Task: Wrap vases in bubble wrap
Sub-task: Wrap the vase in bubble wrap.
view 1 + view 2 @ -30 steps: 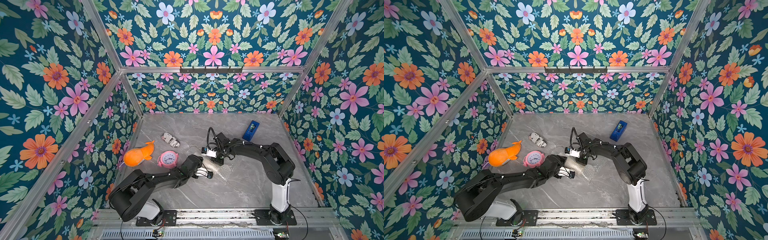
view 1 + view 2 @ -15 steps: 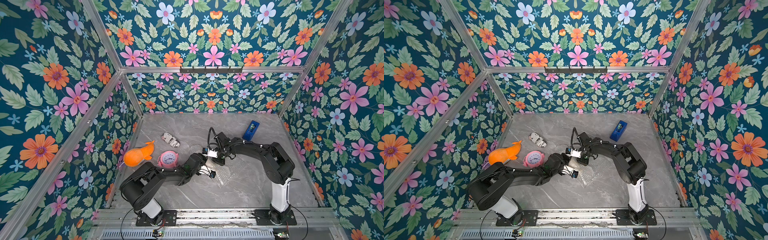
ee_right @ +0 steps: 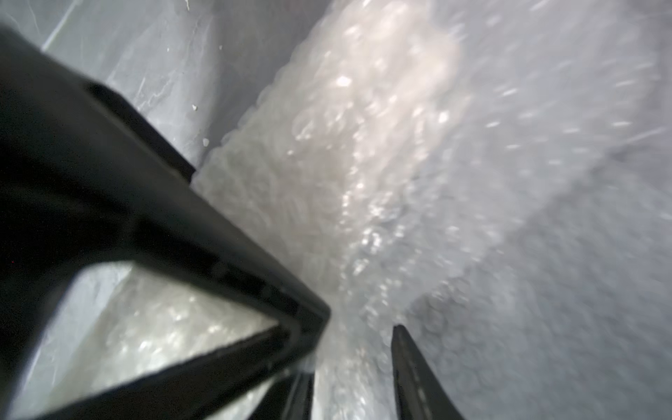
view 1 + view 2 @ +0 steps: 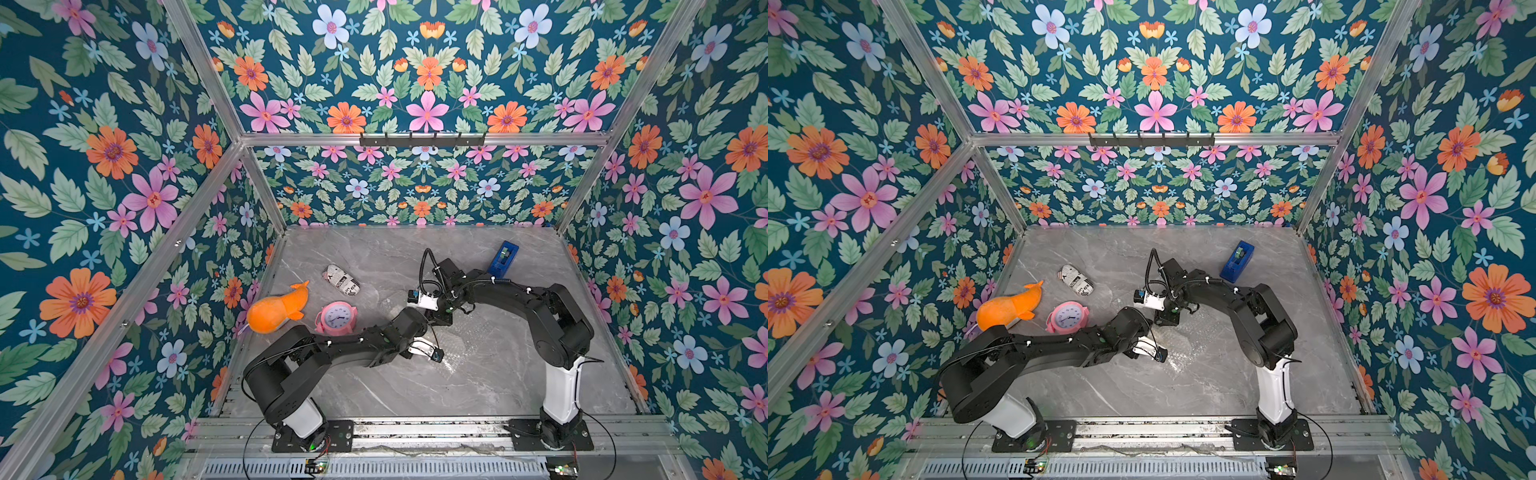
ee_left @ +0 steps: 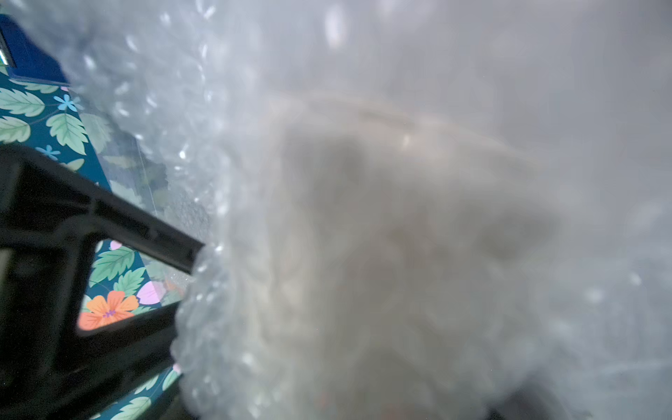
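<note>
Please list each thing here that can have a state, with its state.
vase: inside the bubble wrap, only a blurred cream shape.
bubble wrap: wrapped over the vase, the rest lying flat.
left gripper: one finger against the bundle; grip unclear.
right gripper: jaws apart, wrap between them.
pink clock: dial facing up, untouched.
newspaper-print cylinder: lying on its side.
orange plush: lying down.
blue dispenser: standing, untouched.

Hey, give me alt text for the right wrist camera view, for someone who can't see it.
Blurred close-up of a roll of bubble wrap lying on the grey marble table, with a cream shape, probably the vase, showing through. The right gripper fills the foreground, its black jaws apart with wrap between them.
</note>
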You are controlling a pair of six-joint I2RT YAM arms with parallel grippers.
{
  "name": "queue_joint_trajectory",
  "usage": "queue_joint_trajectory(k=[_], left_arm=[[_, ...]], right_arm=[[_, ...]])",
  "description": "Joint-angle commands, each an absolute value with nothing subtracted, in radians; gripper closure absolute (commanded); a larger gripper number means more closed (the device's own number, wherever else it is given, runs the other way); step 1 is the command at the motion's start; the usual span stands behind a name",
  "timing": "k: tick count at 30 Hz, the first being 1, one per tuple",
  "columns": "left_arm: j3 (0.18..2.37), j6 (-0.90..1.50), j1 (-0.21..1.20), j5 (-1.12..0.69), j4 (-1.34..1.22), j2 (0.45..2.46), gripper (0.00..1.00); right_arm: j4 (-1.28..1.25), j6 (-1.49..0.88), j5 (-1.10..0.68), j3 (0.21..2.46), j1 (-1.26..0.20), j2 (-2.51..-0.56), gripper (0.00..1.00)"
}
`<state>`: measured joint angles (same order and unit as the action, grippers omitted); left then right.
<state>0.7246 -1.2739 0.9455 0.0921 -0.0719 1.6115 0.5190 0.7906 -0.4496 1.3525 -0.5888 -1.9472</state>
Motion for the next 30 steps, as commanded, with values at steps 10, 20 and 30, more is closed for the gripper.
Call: queue_joint_trajectory(k=[10, 20, 30], left_arm=[[0.883, -1.008, 0.99, 0.008, 0.341, 1.73, 0.35], [1.207, -0.711, 1.002, -0.122, 0.729, 1.934, 0.41], [1.188, -0.646, 0.884, -0.397, 0.804, 1.98, 0.47]], right_arm=[[0.347, 0.715, -0.425, 1.292, -0.422, -1.731, 0.38], [0.071, 0.705, -0.238, 0.989, -0.366, -1.338, 0.26], [0.103, 0.776, -0.249, 0.758, -0.437, -0.939, 0.18]])
